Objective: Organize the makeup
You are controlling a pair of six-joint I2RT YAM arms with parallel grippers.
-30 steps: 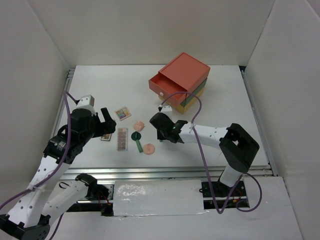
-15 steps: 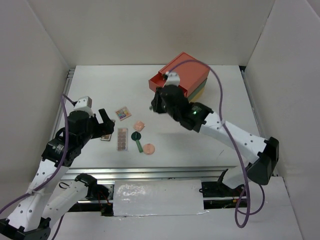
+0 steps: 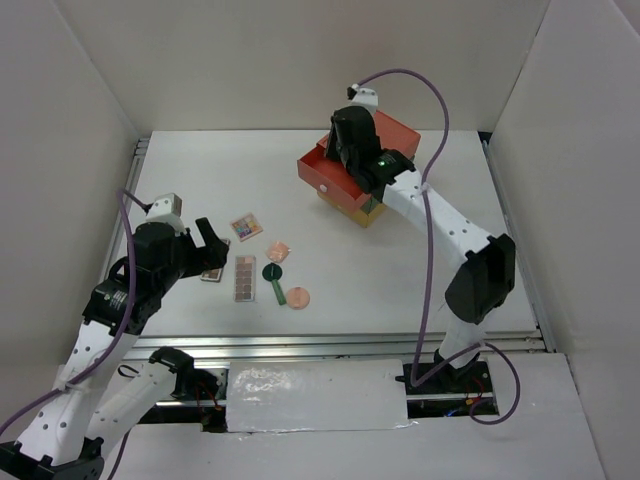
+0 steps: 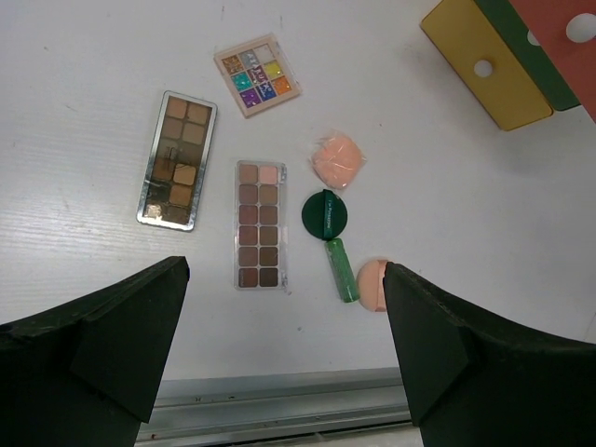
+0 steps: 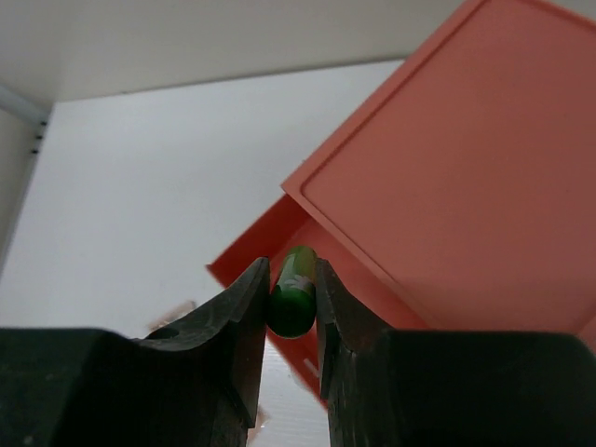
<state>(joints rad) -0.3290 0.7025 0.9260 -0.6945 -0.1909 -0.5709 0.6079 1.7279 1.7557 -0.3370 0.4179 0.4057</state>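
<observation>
My right gripper (image 5: 291,279) is shut on a small green tube (image 5: 294,296) and hangs above the pulled-out orange drawer (image 5: 244,256); from above it shows over the drawer box (image 3: 345,150). The other makeup lies on the table under my open left gripper (image 4: 286,270). It is two brown palettes (image 4: 177,160) (image 4: 260,224), a square multicolour palette (image 4: 258,74), a pink compact (image 4: 337,160), a dark-green compact (image 4: 326,214), a second green tube (image 4: 342,270) and a pink round piece (image 4: 372,284). Nothing sits between the left fingers.
The stacked orange, green and yellow drawer box (image 3: 398,135) stands at the back centre-right, its top drawer (image 3: 322,175) pulled out to the left. White walls enclose three sides. A metal rail (image 3: 330,345) runs along the near edge.
The right arm has lifted from the table beside the makeup and swung back to the drawer box, carrying the green tube. The left arm has barely moved.
</observation>
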